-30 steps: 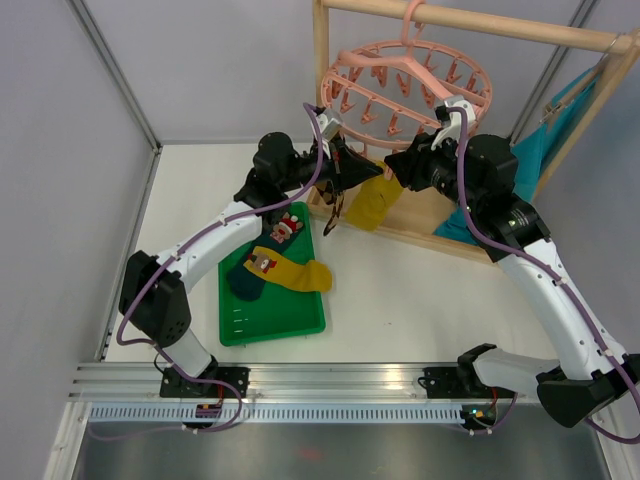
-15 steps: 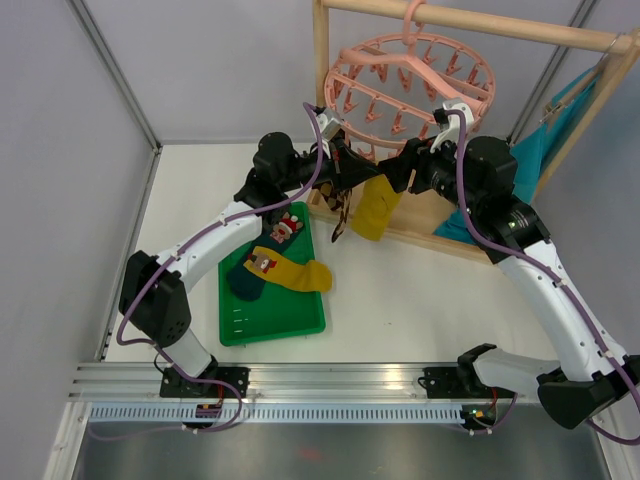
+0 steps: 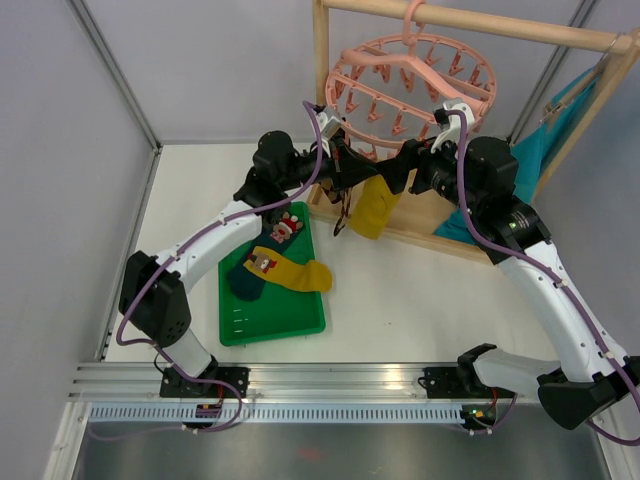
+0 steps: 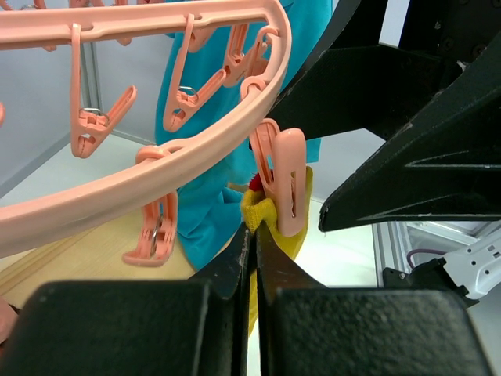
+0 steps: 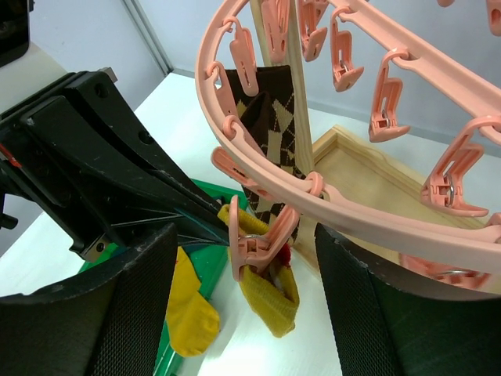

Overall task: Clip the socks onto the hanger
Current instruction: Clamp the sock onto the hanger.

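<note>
The round pink hanger (image 3: 410,75) hangs from the wooden rack. One of its clips (image 5: 258,239) (image 4: 286,184) is closed on the cuff of a mustard-yellow sock (image 3: 375,207) (image 5: 270,294), which hangs below it. My left gripper (image 3: 362,177) (image 4: 252,231) is shut on that same cuff (image 4: 258,210) right beside the clip. My right gripper (image 3: 402,172) (image 5: 244,244) stands open with a finger on each side of the clip, touching nothing. An argyle sock (image 3: 343,205) (image 5: 266,102) hangs from the ring next to it.
A green tray (image 3: 300,325) on the table holds a yellow sock (image 3: 305,275) and a dark blue one with a red figure (image 3: 287,230). A teal cloth (image 3: 540,150) drapes on the wooden rack (image 3: 322,90).
My right gripper has opened and let go of the clip, which now grips the yellow sock. The hanger has swung back up and to the right. The left gripper stays shut.
</note>
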{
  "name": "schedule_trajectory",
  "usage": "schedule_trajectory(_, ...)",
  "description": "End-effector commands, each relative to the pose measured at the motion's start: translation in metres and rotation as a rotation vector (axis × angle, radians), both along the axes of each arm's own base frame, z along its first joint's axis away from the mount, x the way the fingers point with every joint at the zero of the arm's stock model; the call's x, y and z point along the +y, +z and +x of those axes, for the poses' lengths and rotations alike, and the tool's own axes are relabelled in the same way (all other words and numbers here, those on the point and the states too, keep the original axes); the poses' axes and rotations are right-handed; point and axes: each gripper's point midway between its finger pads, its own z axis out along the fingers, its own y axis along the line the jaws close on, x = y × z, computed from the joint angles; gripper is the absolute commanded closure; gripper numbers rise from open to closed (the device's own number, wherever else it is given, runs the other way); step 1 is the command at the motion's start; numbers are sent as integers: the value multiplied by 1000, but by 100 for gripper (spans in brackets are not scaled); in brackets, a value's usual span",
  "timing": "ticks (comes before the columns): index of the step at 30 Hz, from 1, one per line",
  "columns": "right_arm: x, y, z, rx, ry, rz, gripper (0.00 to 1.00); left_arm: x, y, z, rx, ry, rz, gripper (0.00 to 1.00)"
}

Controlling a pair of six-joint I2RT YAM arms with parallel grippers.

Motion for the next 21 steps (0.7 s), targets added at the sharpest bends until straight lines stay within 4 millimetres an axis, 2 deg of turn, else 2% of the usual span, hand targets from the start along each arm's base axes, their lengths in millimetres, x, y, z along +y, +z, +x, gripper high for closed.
schedule_trajectory(1, 2, 19, -9, -49, 24, 27, 23, 5, 35, -1, -43, 19, -54, 97)
schedule_trajectory(10, 3, 21, -9, -54, 26, 34, 21, 5, 32, 1, -33, 28, -42, 92)
schedule_trajectory(14, 2, 22, -10, -53, 26, 35, 21, 6, 30, 2, -23, 35, -35, 80)
schedule_trajectory(15, 2, 23, -10, -54, 26, 36, 20, 6, 29, 2, -19, 38, -33, 74)
schedule_trajectory(20, 3, 25, -12, -51, 31, 43, 20, 10, 25, 2, 0, 61, -23, 62)
schedule_trajectory(21, 3, 25, -13, -51, 31, 43, 20, 13, 29, -1, -6, 64, -28, 59)
